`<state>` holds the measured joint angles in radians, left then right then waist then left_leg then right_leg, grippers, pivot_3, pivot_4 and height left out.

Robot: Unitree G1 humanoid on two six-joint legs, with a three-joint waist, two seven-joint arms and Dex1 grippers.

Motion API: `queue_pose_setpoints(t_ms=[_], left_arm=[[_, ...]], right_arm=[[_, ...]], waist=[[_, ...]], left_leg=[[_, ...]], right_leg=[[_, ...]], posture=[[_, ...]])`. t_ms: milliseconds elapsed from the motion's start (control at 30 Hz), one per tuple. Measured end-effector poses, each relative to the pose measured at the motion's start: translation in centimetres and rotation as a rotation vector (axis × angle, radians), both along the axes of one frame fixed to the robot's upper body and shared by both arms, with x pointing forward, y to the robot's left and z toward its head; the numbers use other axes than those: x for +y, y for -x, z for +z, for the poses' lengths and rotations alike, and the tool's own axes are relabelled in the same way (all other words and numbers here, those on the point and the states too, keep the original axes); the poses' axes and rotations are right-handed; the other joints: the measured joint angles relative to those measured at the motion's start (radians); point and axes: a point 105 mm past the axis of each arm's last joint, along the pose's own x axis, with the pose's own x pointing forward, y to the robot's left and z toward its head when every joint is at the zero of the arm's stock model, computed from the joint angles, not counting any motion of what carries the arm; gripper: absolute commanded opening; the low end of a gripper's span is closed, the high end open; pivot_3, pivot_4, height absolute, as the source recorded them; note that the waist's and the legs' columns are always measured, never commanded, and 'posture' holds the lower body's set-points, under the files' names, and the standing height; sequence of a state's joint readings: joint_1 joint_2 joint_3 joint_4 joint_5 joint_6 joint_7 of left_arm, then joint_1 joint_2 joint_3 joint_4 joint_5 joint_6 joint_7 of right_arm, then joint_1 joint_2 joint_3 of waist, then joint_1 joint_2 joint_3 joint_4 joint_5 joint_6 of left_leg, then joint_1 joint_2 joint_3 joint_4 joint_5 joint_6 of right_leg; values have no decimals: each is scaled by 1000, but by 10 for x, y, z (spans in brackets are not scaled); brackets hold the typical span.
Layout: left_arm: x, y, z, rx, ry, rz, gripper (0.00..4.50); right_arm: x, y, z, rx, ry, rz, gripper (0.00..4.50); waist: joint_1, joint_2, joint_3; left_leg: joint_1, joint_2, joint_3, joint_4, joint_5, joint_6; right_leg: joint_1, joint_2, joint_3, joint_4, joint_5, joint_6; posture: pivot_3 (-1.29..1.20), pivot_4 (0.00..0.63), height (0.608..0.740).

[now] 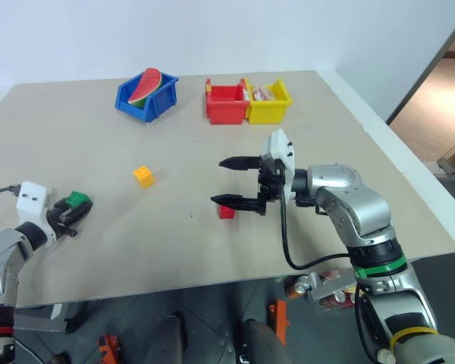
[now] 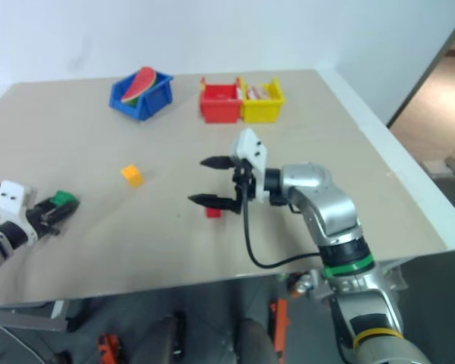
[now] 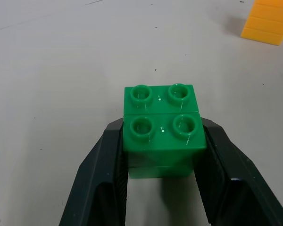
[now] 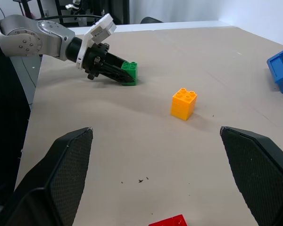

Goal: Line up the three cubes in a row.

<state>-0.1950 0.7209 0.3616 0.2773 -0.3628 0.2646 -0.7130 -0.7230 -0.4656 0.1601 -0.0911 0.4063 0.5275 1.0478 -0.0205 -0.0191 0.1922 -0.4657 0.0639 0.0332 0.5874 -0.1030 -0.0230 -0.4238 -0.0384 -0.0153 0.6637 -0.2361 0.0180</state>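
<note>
The green cube [image 3: 161, 127] rests on the table at the near left, and my left gripper [image 1: 76, 208] is shut on it, one black finger [image 3: 106, 165] pressed to each side. The yellow-orange cube [image 1: 143, 176] stands alone on the table, further in and to the right of the green one. The red cube [image 1: 227, 213] lies near the table's middle. My right gripper [image 1: 218, 181] hovers open just above it, pointing left, its lower finger over the cube's top edge. In the right wrist view, the left gripper [image 4: 125, 75] holds the green cube [image 4: 129, 69] beyond the yellow-orange cube [image 4: 184, 103].
At the back of the table stand a blue bin [image 1: 165, 101] holding a watermelon slice [image 1: 145, 86], a red bin [image 1: 226, 112] and a yellow bin [image 1: 267, 112] side by side. The table's front edge [image 1: 174, 292] runs well in front of both grippers.
</note>
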Motion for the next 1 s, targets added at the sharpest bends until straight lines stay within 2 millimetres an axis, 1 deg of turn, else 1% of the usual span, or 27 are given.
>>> queue_pose_setpoints(t_ms=[33, 100, 133, 167, 200, 233, 300, 367, 433, 467, 533, 600, 733, 933, 1000], left_arm=[[-5, 0, 2, -4, 5, -21, 1343], [-22, 0, 8, -22, 3, -101, 1343], [-35, 1, 13, -35, -1, -166, 1343], [-57, 2, 20, -57, -10, -269, 1343], [-70, 3, 22, -64, -16, -329, 1343], [-88, 5, 22, -61, -27, -421, 1343], [-110, 8, 19, -41, -41, -536, 1343], [-141, 9, 17, -20, -59, -696, 1343], [-160, 8, 19, -20, -67, -789, 1343], [-172, 6, 23, -36, -76, -844, 1343], [-187, -4, 30, -63, -98, -904, 1343], [-195, -11, 31, -74, -115, -937, 1343], [-208, -19, 22, -49, -130, -995, 1343], [-214, -22, 21, -53, -155, -1056, 1343], [-213, -22, 18, -41, -164, -1063, 1343]], right_arm=[[-1, 0, 0, -1, 2, -3, 4500], [-2, 0, 0, -2, 5, -7, 4500], [-3, -1, 0, -1, 7, -10, 4500], [-4, -1, 1, 3, 7, -14, 4500], [-4, 0, 1, 6, 4, -12, 4500], [-5, 0, 1, 10, 5, -11, 4500], [-6, 0, 1, 9, 11, -14, 4500], [-12, -1, 0, 13, 29, -28, 4500], [-14, -1, -1, 19, 35, -30, 4500], [-16, 0, -3, 24, 39, -30, 4500], [-19, 0, -6, 33, 48, -30, 4500], [-21, 1, -8, 36, 54, -31, 4500], [-26, 3, -15, 25, 77, -26, 4500], [-30, 4, -21, -9, 108, -28, 4500], [-30, 3, -21, -14, 112, -30, 4500]], waist=[[0, 0, 0], [1, -1, 0], [3, -1, -1], [4, -1, -1], [3, -2, -1], [2, -2, -1], [1, -2, -1], [3, -2, -1], [3, -2, -1], [3, -2, -1], [3, -2, -1], [2, -2, -1], [-1, -2, -1], [0, -2, -1], [0, -2, -1]], left_leg=[[0, 0, 0, 0, 0, 0], [0, 0, 1, 0, 0, 0], [0, 0, 2, 0, 0, 0], [0, 1, 6, 0, 0, -1], [0, 1, 7, 0, 0, -1], [0, 1, 8, 0, 0, -1], [0, 1, 9, 0, 0, 0], [0, 1, 9, 0, 0, 1], [0, 1, 9, 1, 1, 1], [0, 1, 9, 1, 1, 1], [0, 1, 8, 2, 1, 2], [0, 1, 8, 4, 1, 2], [0, 2, 9, 6, 1, 2], [0, 2, 9, 7, 1, 2], [0, 2, 9, 7, 1, 2]], right_leg=[[0, 0, 0, 0, 0, 0], [0, -1, 1, 0, 0, 0], [0, -1, 1, 0, 2, -2], [0, -3, 1, 0, 2, -3], [0, -3, 2, 0, 2, -2], [0, -3, 3, 0, 3, -2], [-1, -3, 4, 0, 3, -1], [-1, -2, 4, 0, 3, -1], [-1, 0, 4, 0, 2, 0], [-1, 0, 4, 0, 2, 2], [-1, 1, 5, 0, 2, 3], [0, 3, 6, 0, 2, 4], [0, 4, 8, 0, 5, 10], [0, 4, 9, 0, 4, 7], [0, 4, 9, 0, 4, 7]], posture=[[0, 150, 740], [0, 150, 740], [0, 150, 740], [0, 150, 740], [0, 150, 740], [0, 150, 740], [0, 150, 740], [0, 150, 740], [0, 150, 740], [0, 150, 740], [0, 150, 740], [0, 150, 740], [0, 150, 740], [0, 150, 740], [0, 150, 740]])
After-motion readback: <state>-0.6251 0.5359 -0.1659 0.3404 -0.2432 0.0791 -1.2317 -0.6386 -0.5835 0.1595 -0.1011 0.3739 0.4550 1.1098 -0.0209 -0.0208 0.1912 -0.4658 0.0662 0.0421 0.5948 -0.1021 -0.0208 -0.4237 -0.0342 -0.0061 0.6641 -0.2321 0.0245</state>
